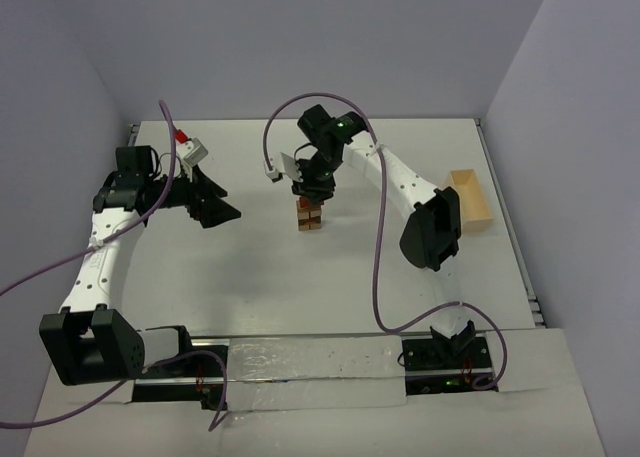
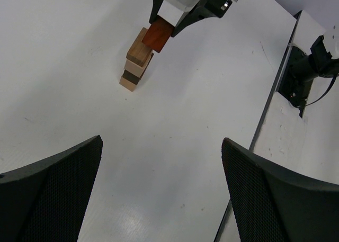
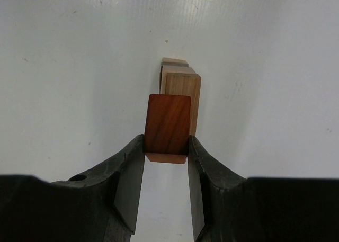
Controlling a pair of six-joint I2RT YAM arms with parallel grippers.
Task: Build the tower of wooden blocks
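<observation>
The wood block tower (image 1: 310, 217) is a short stack of tan and dark blocks in the middle of the table, also seen in the left wrist view (image 2: 135, 64) and the right wrist view (image 3: 183, 83). My right gripper (image 3: 166, 142) is shut on a reddish-brown block (image 3: 167, 125) and holds it just over the stack's top tan block. Whether the two blocks touch I cannot tell. The same held block (image 2: 158, 34) shows from the side. My left gripper (image 2: 161, 142) stands wide open and empty, well above bare table left of the tower (image 1: 218, 205).
A pale wooden box (image 1: 470, 199) lies at the table's right edge, beyond the right arm's elbow (image 1: 432, 229). The right arm's base mount (image 2: 304, 67) sits along the near rail. Purple cables loop over both arms.
</observation>
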